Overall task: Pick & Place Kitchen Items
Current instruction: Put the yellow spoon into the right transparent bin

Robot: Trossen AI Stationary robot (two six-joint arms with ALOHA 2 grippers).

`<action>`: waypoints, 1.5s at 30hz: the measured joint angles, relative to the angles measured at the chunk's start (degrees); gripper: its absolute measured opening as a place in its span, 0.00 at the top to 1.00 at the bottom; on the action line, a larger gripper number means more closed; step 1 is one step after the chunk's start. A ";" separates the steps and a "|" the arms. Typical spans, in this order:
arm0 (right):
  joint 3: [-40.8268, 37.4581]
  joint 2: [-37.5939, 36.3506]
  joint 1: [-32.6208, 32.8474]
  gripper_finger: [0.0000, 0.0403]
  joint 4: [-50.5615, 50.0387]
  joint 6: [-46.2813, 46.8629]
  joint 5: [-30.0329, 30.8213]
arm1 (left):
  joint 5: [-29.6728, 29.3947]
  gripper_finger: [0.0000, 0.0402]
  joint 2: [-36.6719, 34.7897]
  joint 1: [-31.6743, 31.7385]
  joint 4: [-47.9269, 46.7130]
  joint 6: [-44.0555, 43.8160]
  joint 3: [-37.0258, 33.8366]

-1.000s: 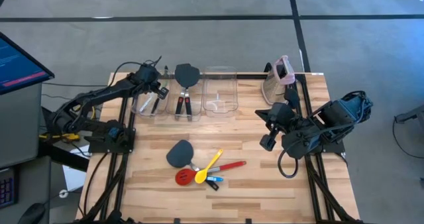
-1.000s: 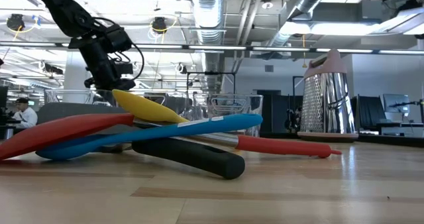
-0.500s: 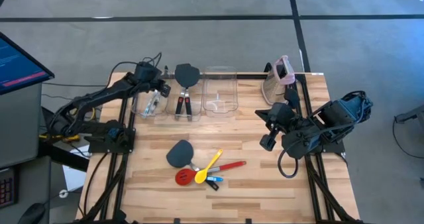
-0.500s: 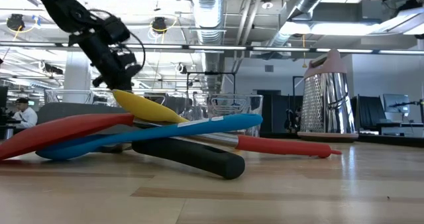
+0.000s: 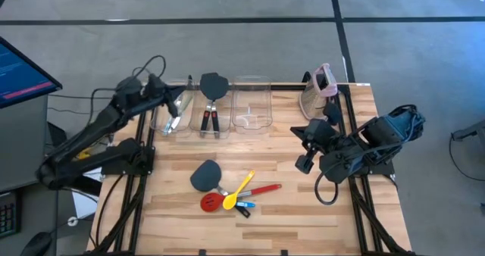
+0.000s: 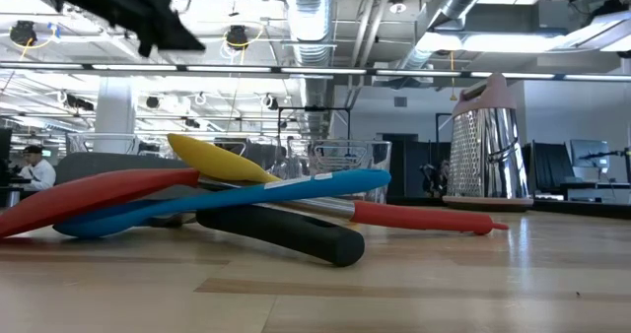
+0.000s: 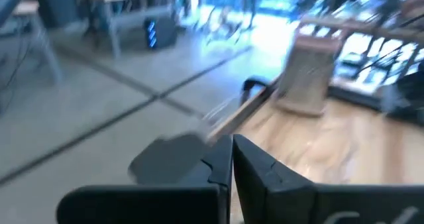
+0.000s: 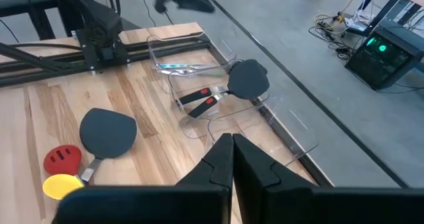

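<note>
The left gripper point(image 5: 155, 85) hangs above the table's back-left corner, just beside the leftmost clear bin point(image 5: 170, 124), its fingers point(image 7: 255, 168) pressed together and holding nothing. In that bin lie the thin silvery-green tools point(image 5: 173, 117). The middle bin point(image 5: 203, 127) holds dark grey spatulas point(image 5: 213, 85) — the black-red handles point(image 5: 211, 119) lie inside it while one blade sticks out past its far rim. The third bin point(image 5: 252, 108) stands just to the right of it, and nothing shows inside it.

Toward the table's front, about midway across, the remaining utensils lie in a loose pile: another dark grey spatula point(image 5: 204, 175) with its blade to the left, the red slotted spoon point(image 5: 211, 203) just in front of it, the yellow spoon point(image 5: 234, 194) crossing over, and a blue spoon point(image 6: 237, 199) — seen best from table height, where it lies under the yellow one and over a black handle point(image 6: 281, 231).

At the back right stands a box grater with a pink top point(image 5: 319, 90), upright by the table's edge. The right gripper point(image 5: 306, 162) hovers over the table's right side, in front of the grater and well apart from the pile, fingers point(image 8: 215, 164) clenched shut on nothing.
</note>
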 joint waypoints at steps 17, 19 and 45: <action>0.04 0.84 -2.18 1.00 7.34 -7.29 -4.70 | -5.36 1.00 -9.15 -25.67 -3.14 -6.62 0.00; 0.04 0.84 -2.31 1.00 8.34 -8.79 -4.72 | -7.75 1.00 -8.51 -29.04 -2.98 -6.64 0.00; -3.89 5.82 -9.33 1.00 9.86 -13.68 -18.39 | -46.09 1.00 -2.26 -74.12 7.04 -1.83 0.11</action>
